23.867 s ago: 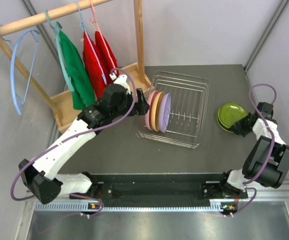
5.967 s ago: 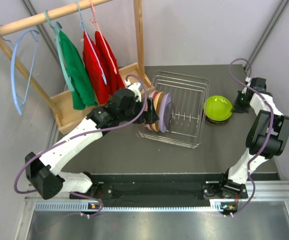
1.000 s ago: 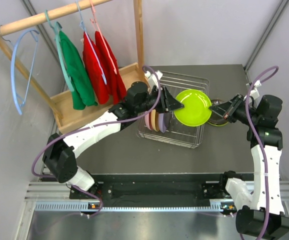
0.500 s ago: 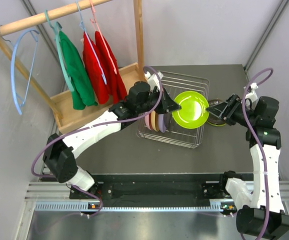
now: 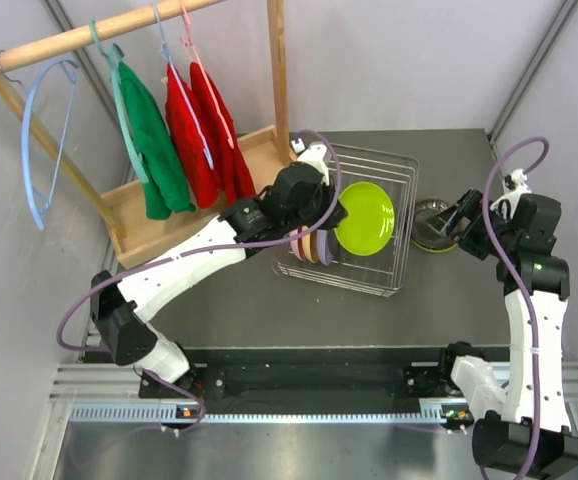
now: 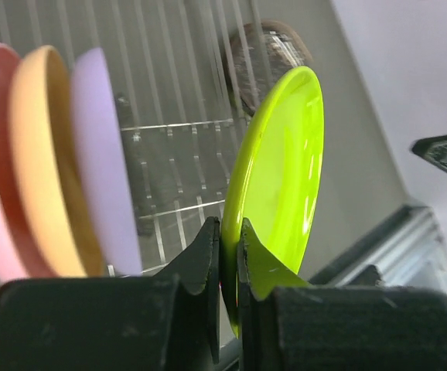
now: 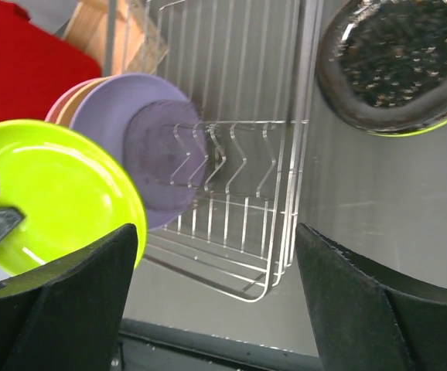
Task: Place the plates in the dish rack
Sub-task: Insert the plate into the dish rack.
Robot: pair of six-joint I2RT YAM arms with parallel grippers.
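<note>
Robot lab: grey enclosure walls (image 5: 419, 60), aluminium mounting rail (image 5: 319, 412)

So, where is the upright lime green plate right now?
In the top view, the lime green plate is at mid-table over the dish rack, just right of the lavender plate, its rim pinched by the left gripper.

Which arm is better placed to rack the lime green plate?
Left. The left fingers pinch the lime green plate over the dish rack, beside the lavender plate; the right fingers are open and empty.
</note>
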